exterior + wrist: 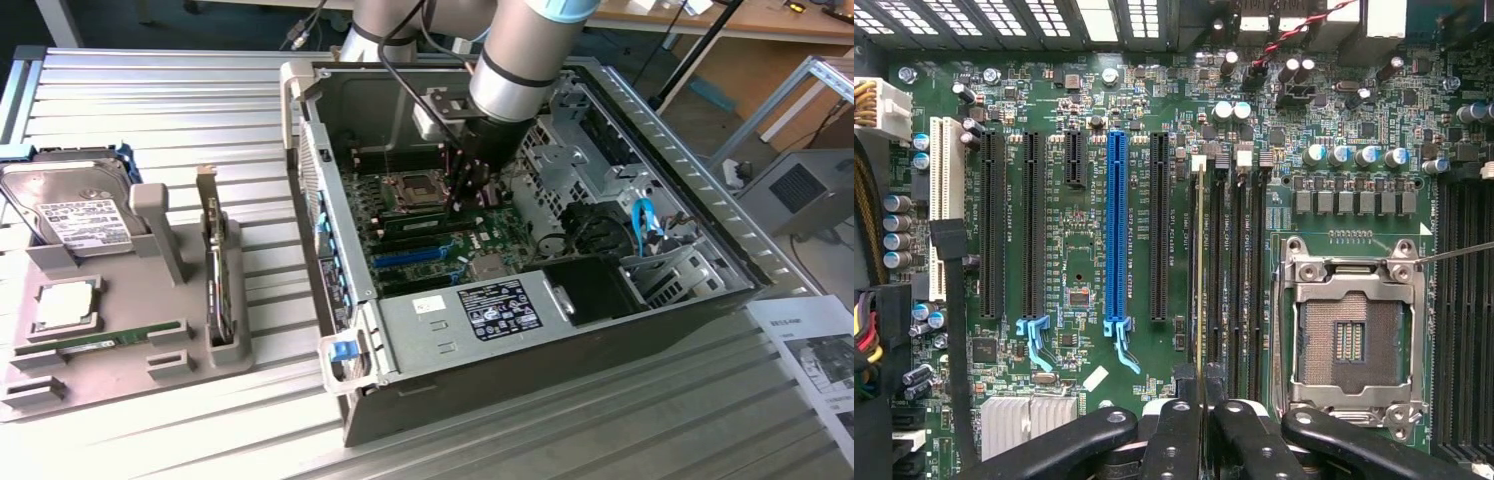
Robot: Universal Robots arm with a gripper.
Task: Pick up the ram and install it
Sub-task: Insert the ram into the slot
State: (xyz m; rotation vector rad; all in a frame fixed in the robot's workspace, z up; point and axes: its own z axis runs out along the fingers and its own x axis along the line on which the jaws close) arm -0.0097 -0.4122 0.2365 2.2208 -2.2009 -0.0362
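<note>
The ram [1200, 280] shows edge-on in the wrist view as a thin green-gold strip, lined up over the memory slot [1215, 260] closest to the long black card slots, beside the CPU socket [1351, 320]. My gripper [1201, 432] is shut on its near end, with a black finger [1172, 440] on either side. Whether the stick sits fully in the slot I cannot tell. In the exterior view my gripper [470, 190] reaches down into the open computer case [667, 170], just above the motherboard [441, 240].
A grey tray [134, 350] at the exterior view's left holds a silver hard drive [74, 215], an upright expansion card [214, 270], a CPU [64, 305] and another green stick [100, 343]. The power supply [454, 320] and the case walls leave the arm room. A blue slot [1116, 230] lies nearby.
</note>
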